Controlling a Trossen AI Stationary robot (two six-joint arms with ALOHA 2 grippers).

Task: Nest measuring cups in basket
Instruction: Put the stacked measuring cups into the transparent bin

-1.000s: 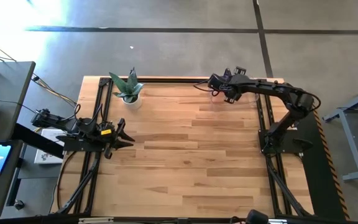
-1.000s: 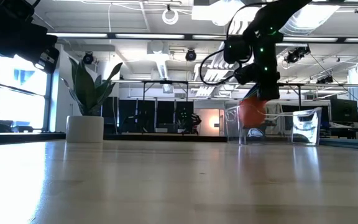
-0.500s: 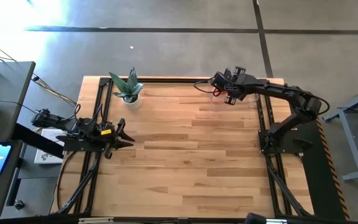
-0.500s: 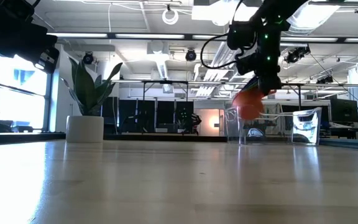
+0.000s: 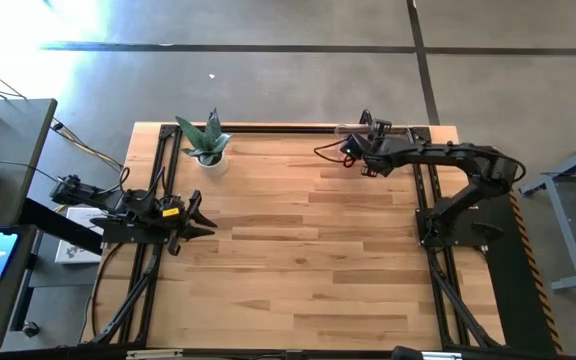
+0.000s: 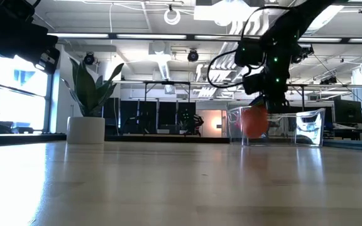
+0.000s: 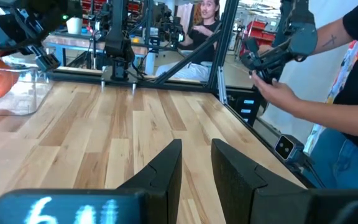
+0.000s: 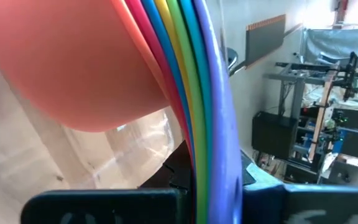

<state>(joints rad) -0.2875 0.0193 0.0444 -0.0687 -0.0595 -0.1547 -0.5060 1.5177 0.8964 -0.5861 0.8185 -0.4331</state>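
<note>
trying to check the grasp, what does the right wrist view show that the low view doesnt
Only the right wrist view shows that the measuring cups are a nested stack: the orange cup outermost, with coloured rims layered edge to edge, ending in purple, plus the clear basket wall seen close behind.

Only the low view shows the right end effector from outside, holding the stack at the basket on the table, and the potted plant off to one side.

Both show the orange cup and the clear basket.
</note>
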